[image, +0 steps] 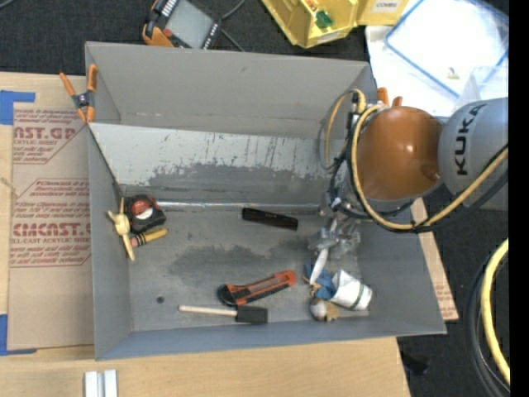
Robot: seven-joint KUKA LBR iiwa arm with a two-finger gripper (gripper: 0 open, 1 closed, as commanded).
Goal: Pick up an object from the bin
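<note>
White stubby cylinder (354, 294) lies on its side in the near right corner of the grey bin (223, 89), one of three small things heaped there. Touching it on the left is one blue piece (324, 281), and at the heap's near edge sits one small rounded, dull-coloured lump (319, 309). What these last two are cannot be made out.

The pincer (333, 242) hangs just beyond this heap, on its far side, low over the bin floor. Whether it is apart or together cannot be told, and nothing is seen clamped in it. Above it sits the arm's rounded orange cover (397, 155), ringed by looping yellow and black cables.

Left of the heap, near the front wall, lies one orange and black utility knife (258, 288), set at a slant. Just beside it, nearer the front, lies one foam brush (225, 312) with a pale wooden handle and a black head. One black bar (269, 218) lies flat near the back wall, left of the pincer.

Well apart, at the left wall, three things cluster: one red and black round thing (141, 211), one pale wooden cross-shaped toy (124, 228) and one short yellow and black stick (151, 236).
</note>
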